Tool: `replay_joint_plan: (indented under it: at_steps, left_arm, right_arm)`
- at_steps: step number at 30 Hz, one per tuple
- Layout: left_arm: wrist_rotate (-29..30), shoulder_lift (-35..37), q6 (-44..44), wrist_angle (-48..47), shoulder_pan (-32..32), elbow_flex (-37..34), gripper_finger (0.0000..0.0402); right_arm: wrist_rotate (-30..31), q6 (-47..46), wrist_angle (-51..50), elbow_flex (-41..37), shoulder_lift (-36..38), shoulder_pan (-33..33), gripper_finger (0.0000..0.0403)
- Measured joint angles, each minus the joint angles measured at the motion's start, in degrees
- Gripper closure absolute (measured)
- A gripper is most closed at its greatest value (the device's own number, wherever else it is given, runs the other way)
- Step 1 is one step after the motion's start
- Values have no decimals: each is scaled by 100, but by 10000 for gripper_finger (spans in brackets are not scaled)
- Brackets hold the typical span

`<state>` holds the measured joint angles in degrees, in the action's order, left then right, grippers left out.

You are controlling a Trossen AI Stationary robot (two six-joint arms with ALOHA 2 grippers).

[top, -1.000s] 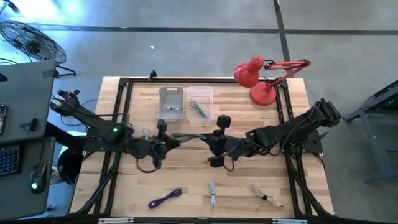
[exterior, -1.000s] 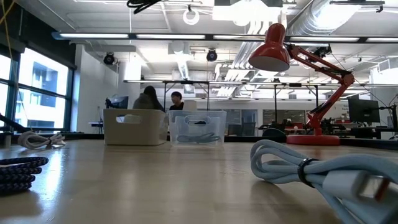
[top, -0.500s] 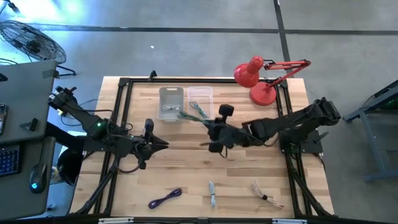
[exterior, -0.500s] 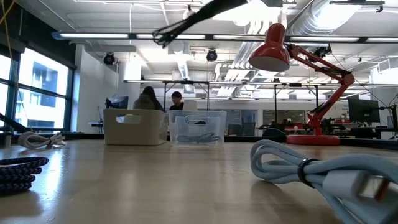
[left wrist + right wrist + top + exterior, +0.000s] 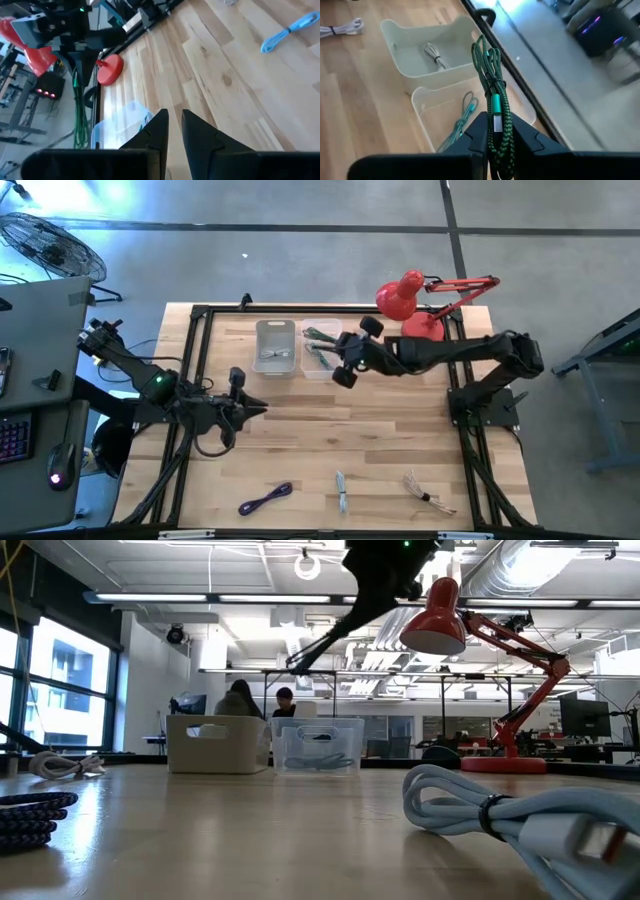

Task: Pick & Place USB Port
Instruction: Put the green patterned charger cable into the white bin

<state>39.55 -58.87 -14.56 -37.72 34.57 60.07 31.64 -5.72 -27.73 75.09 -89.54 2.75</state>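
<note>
The right pincer (image 5: pixel 492 131) grips a green cable (image 5: pixel 492 95) above the clear bin (image 5: pixel 432 107). The left pincer (image 5: pixel 173 125) hangs slightly open and empty over the counter (image 5: pixel 300 440).

Green braided cable (image 5: pixel 496 107) with a bright green plug; a teal cable (image 5: pixel 461 122) in the clear bin (image 5: pixel 427 107); a pale grey cable (image 5: pixel 435 55) in the beige bin (image 5: pixel 402 32); red lamp (image 5: pixel 405 298); pale wood worktop (image 5: pixel 300 440) carrying a purple cable (image 5: pixel 265 499); the right gripper (image 5: pixel 492 134) black
</note>
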Motion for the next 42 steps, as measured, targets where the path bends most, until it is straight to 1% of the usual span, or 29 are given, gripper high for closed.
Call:
replay_joint_plan:
  at_steps: [4, 6, 10, 15, 22, 28, 32, 36, 42]
  left_arm:
    - [4, 0, 212, -215, 0, 0, 350]
    - [8, 0, 301, -278, -1, 0, 350]
    - [64, 0, 312, -291, -2, 0, 350]
    - [158, 0, 312, -295, -2, 0, 350]
    - [210, -50, 314, -274, -2, -2, 350]
    - [236, -124, 334, -272, -4, -4, 350]
    - [228, -184, 349, -266, -4, -4, 350]
    - [236, -230, 351, -312, -4, -9, 350]
    - [201, -254, 375, -324, -4, -4, 350]
  right_arm:
    - [-557, -269, 110, -191, 0, 192, 368]
    - [-702, -345, 192, -334, -4, 260, 368]
    - [-742, -510, 324, -582, -4, 366, 368]
    - [-933, -708, 355, -763, -4, 473, 363]
    - [-1226, -612, 711, -855, -7, 478, 367]
    - [-1268, -667, 829, -855, -12, 554, 367]
    - [-1341, -726, 875, -855, -167, 654, 367]
    - [-1678, -675, 1112, -851, -502, 772, 367]
    - [-1755, -614, 1390, -848, -822, 899, 367]
